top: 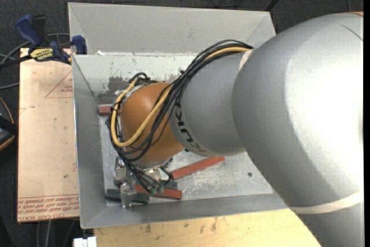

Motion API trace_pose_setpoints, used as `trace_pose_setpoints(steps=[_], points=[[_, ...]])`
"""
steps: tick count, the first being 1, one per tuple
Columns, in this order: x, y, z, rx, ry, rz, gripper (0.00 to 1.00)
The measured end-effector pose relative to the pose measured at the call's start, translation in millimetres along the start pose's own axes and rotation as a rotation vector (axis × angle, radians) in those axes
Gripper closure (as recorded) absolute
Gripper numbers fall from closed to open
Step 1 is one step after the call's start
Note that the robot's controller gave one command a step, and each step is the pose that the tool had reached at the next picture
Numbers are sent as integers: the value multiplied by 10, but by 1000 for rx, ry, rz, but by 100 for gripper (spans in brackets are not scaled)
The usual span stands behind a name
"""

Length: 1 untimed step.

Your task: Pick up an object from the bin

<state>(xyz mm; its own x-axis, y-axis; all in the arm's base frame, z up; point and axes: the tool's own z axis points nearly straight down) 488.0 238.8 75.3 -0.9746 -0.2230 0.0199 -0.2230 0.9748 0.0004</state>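
Note:
My gripper (130,189) is low in the bin's near left corner, below the orange wrist cover. A short red bar (169,194) lies right beside it on the floor, and a dark grey-green piece (112,194) lies on its left. Whether either one is touched cannot be made out. A longer red-brown flat stick (198,167) lies slanted on the floor to the right of the gripper, partly under the arm. A small reddish piece (104,108) rests by the left wall further back.
The arm, with its orange cover and looped cables, hides most of the bin's middle and right. The left and near walls stand close to the gripper. Bare scuffed floor shows at the near right.

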Motion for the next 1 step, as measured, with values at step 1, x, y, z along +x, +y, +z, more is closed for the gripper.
trace_pose_setpoints(steps=[1], points=[[68,-60,-1478,-1,-23,-13,100]])
